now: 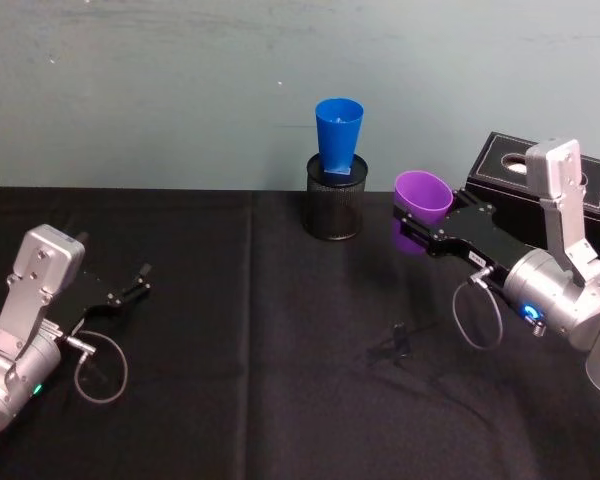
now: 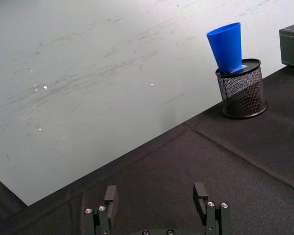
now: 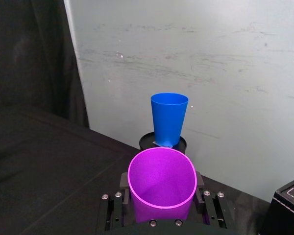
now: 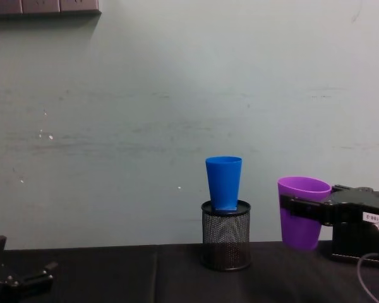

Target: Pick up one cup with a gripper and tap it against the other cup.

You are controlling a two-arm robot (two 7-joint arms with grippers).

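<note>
My right gripper (image 1: 412, 222) is shut on the purple cup (image 1: 423, 197), holding it upright above the table, right of the blue cup (image 1: 338, 135) and apart from it. In the right wrist view the purple cup (image 3: 161, 178) sits between the fingers (image 3: 124, 180) with the blue cup (image 3: 169, 119) straight beyond it. The chest view shows a clear gap between the purple cup (image 4: 302, 211) and the blue cup (image 4: 224, 182). The blue cup stands on top of a black mesh pen holder (image 1: 334, 205). My left gripper (image 1: 140, 278) rests open at the table's left.
A black box (image 1: 500, 165) stands at the back right, just behind my right arm. The black cloth table (image 1: 250, 380) ends at a pale wall close behind the pen holder (image 4: 225, 237). Cable loops hang from both wrists.
</note>
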